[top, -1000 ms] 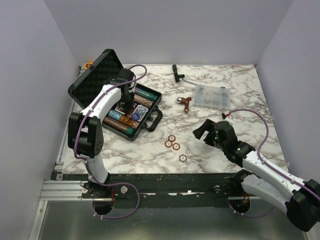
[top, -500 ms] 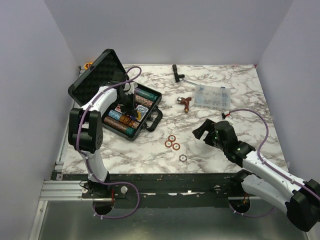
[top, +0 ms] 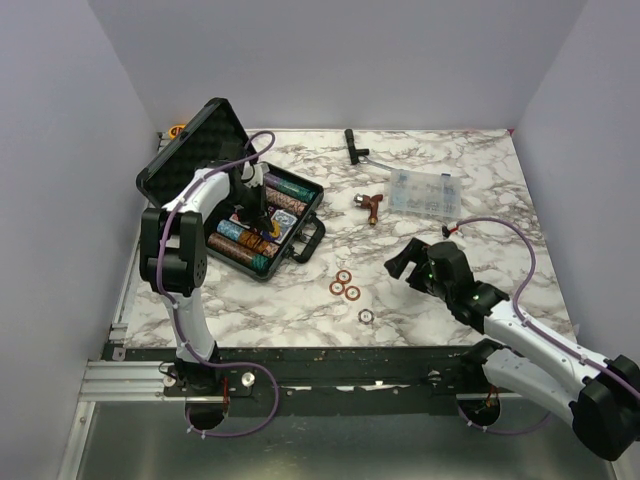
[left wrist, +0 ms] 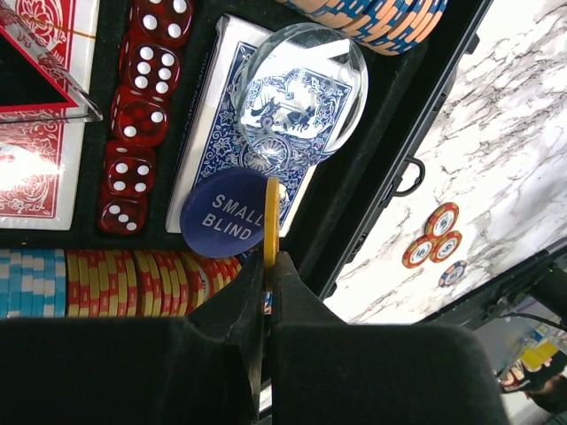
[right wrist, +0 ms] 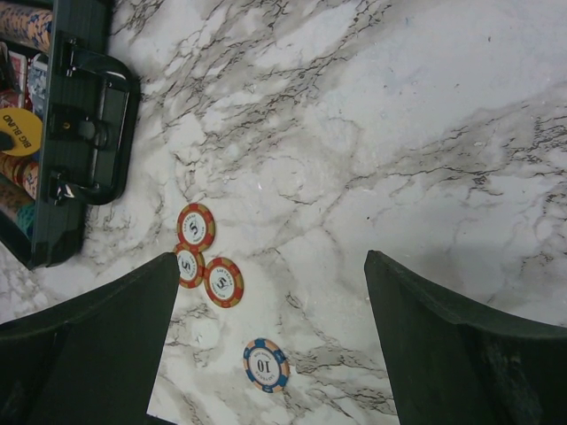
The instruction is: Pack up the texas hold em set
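Hanging over open briefcase [top: 190,150]: left gripper [left wrist: 270,266] clamped on yellow disc [left wrist: 271,212], held edge-on, just above small-blind button [left wrist: 221,212]. Right gripper [right wrist: 270,266] spread wide; loose chips [right wrist: 223,282] on counter [right wrist: 399,133] off to its left, nearer that arm.

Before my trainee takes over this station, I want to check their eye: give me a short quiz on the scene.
1. True or false: the left end effector pinches a yellow disc edge-on.
2. How many loose chips lie on the table outside the case?
3. The right end effector is: A shut on a chip; B open over the table; C inside the case.
Key: 1 true; 2 four; 3 B.
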`<state>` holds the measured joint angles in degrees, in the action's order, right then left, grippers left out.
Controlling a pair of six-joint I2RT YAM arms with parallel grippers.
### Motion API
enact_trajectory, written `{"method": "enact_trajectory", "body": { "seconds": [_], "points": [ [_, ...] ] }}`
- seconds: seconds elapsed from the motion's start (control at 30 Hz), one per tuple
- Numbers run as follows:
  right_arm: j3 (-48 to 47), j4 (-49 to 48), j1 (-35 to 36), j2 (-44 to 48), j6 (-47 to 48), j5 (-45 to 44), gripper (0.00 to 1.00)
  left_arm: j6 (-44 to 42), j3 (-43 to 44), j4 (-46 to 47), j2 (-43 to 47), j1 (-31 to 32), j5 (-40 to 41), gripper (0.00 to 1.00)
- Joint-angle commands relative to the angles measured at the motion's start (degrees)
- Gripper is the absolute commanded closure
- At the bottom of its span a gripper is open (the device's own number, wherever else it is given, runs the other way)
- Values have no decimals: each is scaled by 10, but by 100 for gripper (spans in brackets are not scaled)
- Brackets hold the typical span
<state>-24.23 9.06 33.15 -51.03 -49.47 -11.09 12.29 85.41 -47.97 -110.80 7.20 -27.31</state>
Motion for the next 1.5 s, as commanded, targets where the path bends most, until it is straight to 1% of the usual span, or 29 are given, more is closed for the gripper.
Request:
{"method": "enact_trajectory", "body": {
  "seconds": [0.0,0.23,0.43,0.73,0.93,1.03,1.17,1.27,1.37,1.47],
  "points": [
    [-4,-8,-3,1,4,5,12,6,15,-2,-16,-10,-26,97],
    [-4,-4,-3,7,4,4,12,9,14,-13,-20,-16,-4,84],
    [-4,-4,-3,5,2,7,12,6,9,-20,-19,-20,20,78],
    [-3,-4,-3,9,1,8,12,18,11,-21,-14,-26,42,61],
    [-4,-5,-3,4,2,11,12,24,12,-26,-1,-26,84,58],
    [-4,-7,-3,1,7,15,12,27,-3,-9,30,-26,84,54],
    [-6,-22,-3,-14,31,44,11,33,-34,25,92,-24,72,41],
    [-18,-32,-3,-52,52,77,10,36,-58,47,144,-12,70,32],
    [-39,-33,-3,-104,70,128,10,37,-76,54,179,14,69,29],
    [-48,-44,-2,-145,80,170,10,47,-98,65,209,53,79,26]
  ]
}}
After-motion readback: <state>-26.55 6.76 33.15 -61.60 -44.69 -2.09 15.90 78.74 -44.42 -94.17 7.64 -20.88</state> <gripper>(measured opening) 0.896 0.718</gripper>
